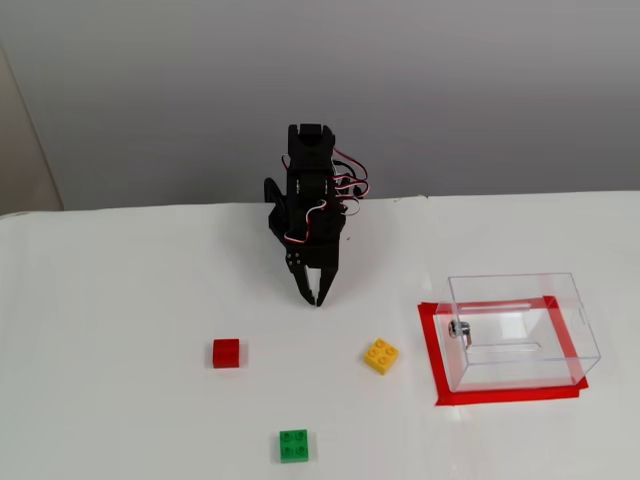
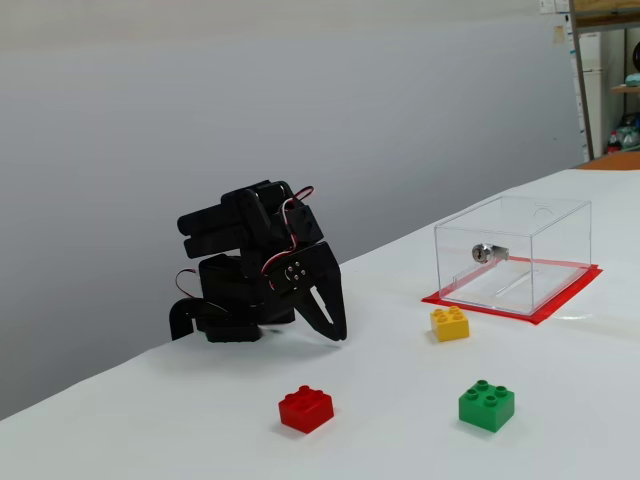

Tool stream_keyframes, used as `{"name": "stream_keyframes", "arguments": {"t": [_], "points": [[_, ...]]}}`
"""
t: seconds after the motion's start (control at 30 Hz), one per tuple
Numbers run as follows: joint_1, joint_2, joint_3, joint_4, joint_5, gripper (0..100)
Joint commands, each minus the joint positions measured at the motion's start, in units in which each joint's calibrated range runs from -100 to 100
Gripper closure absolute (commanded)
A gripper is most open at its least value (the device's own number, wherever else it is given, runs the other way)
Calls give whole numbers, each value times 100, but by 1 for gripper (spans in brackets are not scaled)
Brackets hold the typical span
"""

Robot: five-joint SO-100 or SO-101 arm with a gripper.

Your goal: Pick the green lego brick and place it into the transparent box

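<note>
The green lego brick (image 1: 293, 445) lies on the white table near the front edge; it also shows in the other fixed view (image 2: 487, 405). The transparent box (image 1: 520, 318) stands at the right on a red taped rectangle, with a small metal fitting on its left wall; it shows at the far right in the other fixed view (image 2: 515, 252). It looks empty. My gripper (image 1: 313, 299) hangs folded near the arm's base, tips down just above the table, jaws together and empty, well behind the green brick. It also shows in the other fixed view (image 2: 337, 334).
A red brick (image 1: 226, 353) lies left of the gripper and a yellow studded brick (image 1: 380, 356) lies between the gripper and the box. Both show in the other fixed view too, red brick (image 2: 306, 408) and yellow brick (image 2: 450, 322). A grey wall stands behind the table.
</note>
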Motion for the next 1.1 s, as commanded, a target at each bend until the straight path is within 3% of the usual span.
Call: {"name": "stream_keyframes", "arguments": {"t": [0.0, 1.07], "points": [[31, -51, -161, 38, -17, 98], [46, -42, -161, 38, -12, 98]]}}
